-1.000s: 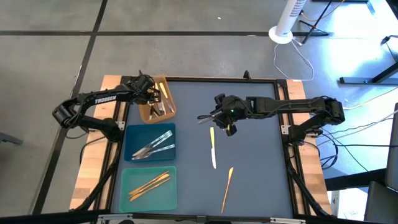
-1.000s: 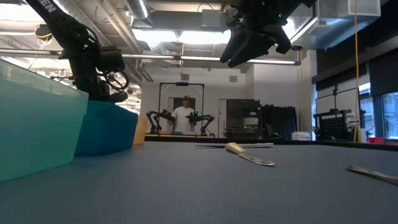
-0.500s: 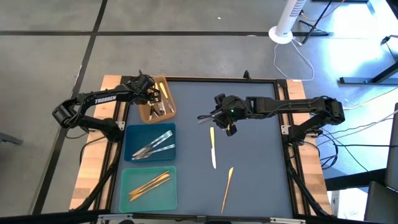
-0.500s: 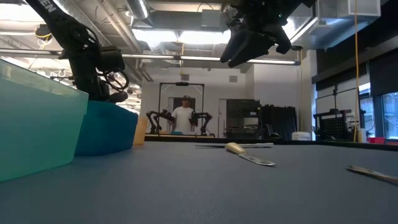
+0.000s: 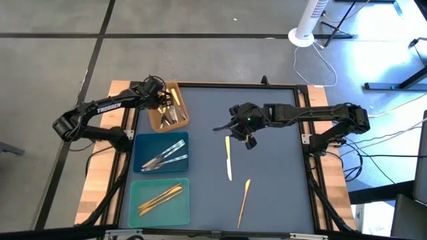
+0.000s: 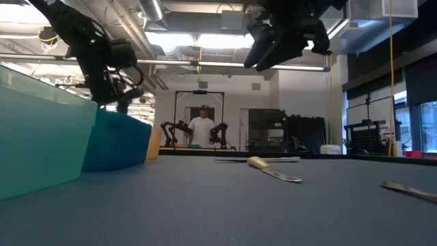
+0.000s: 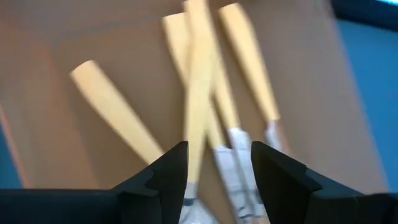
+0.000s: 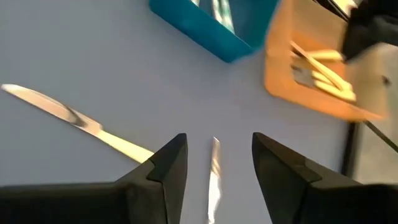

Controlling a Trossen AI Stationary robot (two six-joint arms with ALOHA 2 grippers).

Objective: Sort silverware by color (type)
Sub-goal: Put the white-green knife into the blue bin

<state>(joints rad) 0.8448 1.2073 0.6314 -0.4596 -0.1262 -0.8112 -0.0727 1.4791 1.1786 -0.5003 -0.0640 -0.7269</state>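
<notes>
Currently, two loose utensils lie flat on the mat: an orange-gold piece (image 5: pixel 244 201) nearest, then a yellow-handled knife (image 5: pixel 228 159). Both look thin, stiff, light and slippery; gripping mid-handle seems safest. Farther off, the right gripper (image 5: pixel 238 128) hovers spread; the left gripper (image 5: pixel 164 101) hangs spread over the brown tray (image 5: pixel 157 123).

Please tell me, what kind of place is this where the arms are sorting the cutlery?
Probably a robotics lab or workshop, not a home. Beyond the table the low view shows exposed ceiling ducts, another pair of robot arms with a person behind them, and equipment racks.
</notes>
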